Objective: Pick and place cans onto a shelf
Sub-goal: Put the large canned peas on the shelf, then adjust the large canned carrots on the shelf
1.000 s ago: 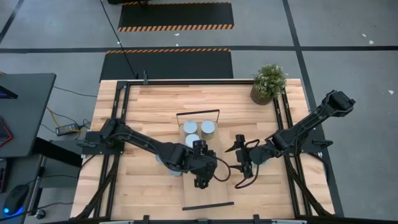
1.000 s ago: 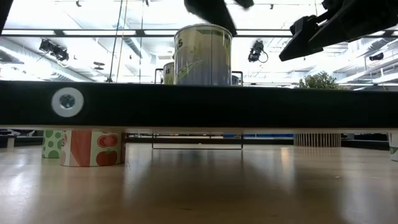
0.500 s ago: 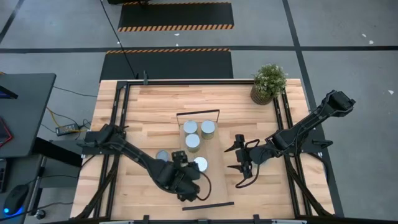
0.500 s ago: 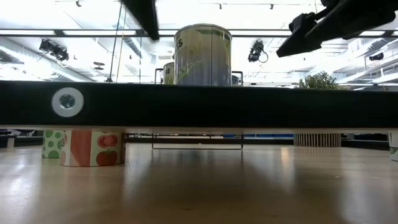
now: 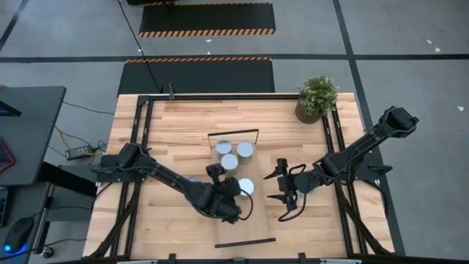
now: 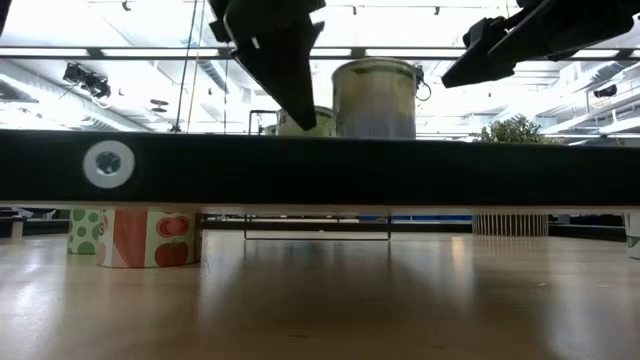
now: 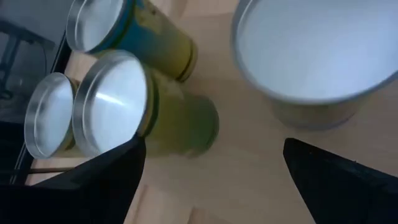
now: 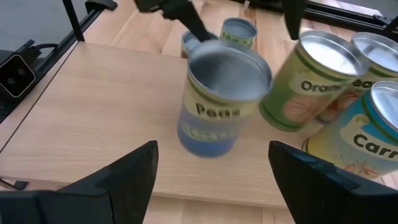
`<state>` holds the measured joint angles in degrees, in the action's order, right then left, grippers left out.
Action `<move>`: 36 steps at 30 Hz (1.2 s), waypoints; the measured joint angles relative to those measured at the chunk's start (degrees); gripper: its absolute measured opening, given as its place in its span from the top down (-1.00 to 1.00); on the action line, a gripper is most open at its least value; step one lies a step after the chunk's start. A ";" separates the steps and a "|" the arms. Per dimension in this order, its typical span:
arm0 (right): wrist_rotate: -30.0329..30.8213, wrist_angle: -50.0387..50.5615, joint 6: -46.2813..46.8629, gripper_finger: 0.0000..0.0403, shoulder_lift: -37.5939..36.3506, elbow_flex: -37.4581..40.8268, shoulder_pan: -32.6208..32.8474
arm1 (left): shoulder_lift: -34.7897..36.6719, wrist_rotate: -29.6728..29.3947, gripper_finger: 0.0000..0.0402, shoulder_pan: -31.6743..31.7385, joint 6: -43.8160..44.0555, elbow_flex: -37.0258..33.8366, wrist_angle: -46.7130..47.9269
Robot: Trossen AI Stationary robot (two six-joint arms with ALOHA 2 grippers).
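Observation:
The shelf (image 5: 242, 220) is a pale board lying near the table's middle. Three cans (image 5: 229, 163) stand grouped at its far end. A fourth can (image 5: 246, 186), labelled Peas (image 8: 221, 93), stands upright and alone nearer the middle and shows blurred. My left gripper (image 5: 226, 183) is open, low over the shelf, just left of this can. Its fingers (image 7: 112, 168) frame the can (image 7: 311, 50) and the group (image 7: 112, 106). My right gripper (image 5: 282, 192) hovers open beyond the shelf's right edge, holding nothing. My left gripper has one finger (image 8: 189, 25) reaching the Peas can's top rim (image 8: 208, 43) on the side toward the table's left, slanting down from above. I cannot tell whether it touches. The other finger (image 8: 292, 12) stands free, and the can stays upright on the shelf.
More cans stand on the table left of the shelf (image 5: 192, 180), seen under the board in the low view (image 6: 150, 237). A potted plant (image 5: 316, 97) sits at the far right corner. Black frame rails run along both table sides.
My left gripper drew off the lone can toward the table's near left, then sank, turned and swung back to the can's left side. The can has slid along the shelf toward the table's right and a little farther, still upright. My right gripper kept still.

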<state>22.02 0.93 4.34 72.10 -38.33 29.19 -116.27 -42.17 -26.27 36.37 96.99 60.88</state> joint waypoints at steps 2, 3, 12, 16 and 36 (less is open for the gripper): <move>0.00 0.02 0.00 -0.56 0.00 0.00 0.00 | 0.02 0.54 -0.92 0.25 0.41 0.00 -0.09; 0.00 0.02 0.00 -0.56 0.00 0.00 0.00 | 0.04 0.81 -0.92 0.18 0.43 0.00 -0.13; -0.72 -0.46 0.02 -0.56 0.03 0.00 0.00 | 0.36 4.67 -0.92 -3.23 -1.14 0.59 0.50; -0.89 -3.46 -0.32 -0.56 1.64 -0.01 0.04 | 0.82 4.76 -0.92 -4.55 -1.48 0.59 2.10; 2.96 -2.09 -13.55 -0.56 8.24 0.00 -15.64 | 5.40 2.20 -0.92 -3.63 5.84 0.07 18.70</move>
<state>24.98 -1.16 -9.21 80.33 -38.33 13.55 -110.87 -39.97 -29.89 42.22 97.06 79.58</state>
